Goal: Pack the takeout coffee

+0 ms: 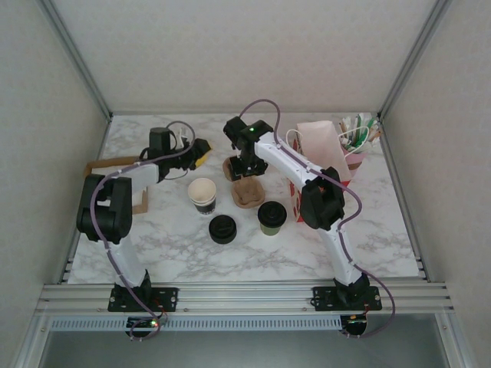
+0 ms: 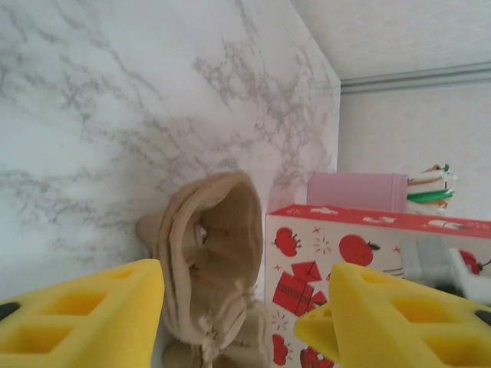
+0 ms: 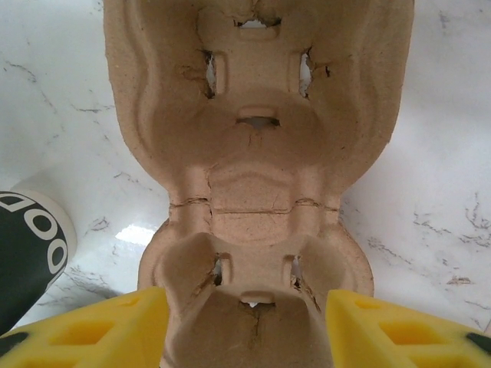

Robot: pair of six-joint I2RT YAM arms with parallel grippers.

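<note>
Right gripper (image 3: 249,326): fingers wide apart, straddling lower end of pulp carrier (image 3: 257,176); contact indiscernible, fingertips cut off at lower frame edge. Left gripper (image 2: 245,322): spread wide, nothing held. Takeout coffee (image 1: 271,217): top view centre, lower right of carrier, upright on table (image 1: 368,230), apart from both grippers.

light: bright, even, diffuse from overhead | shadows: faint, soft-edged beneath the arms on the tabletop (image 1: 383,222) | glare: small white patch on marble beside the cup carrier (image 3: 253,192), right wrist view | focus: near yellow fingers (image 2: 77,314) soft, left wrist view hazy
</note>
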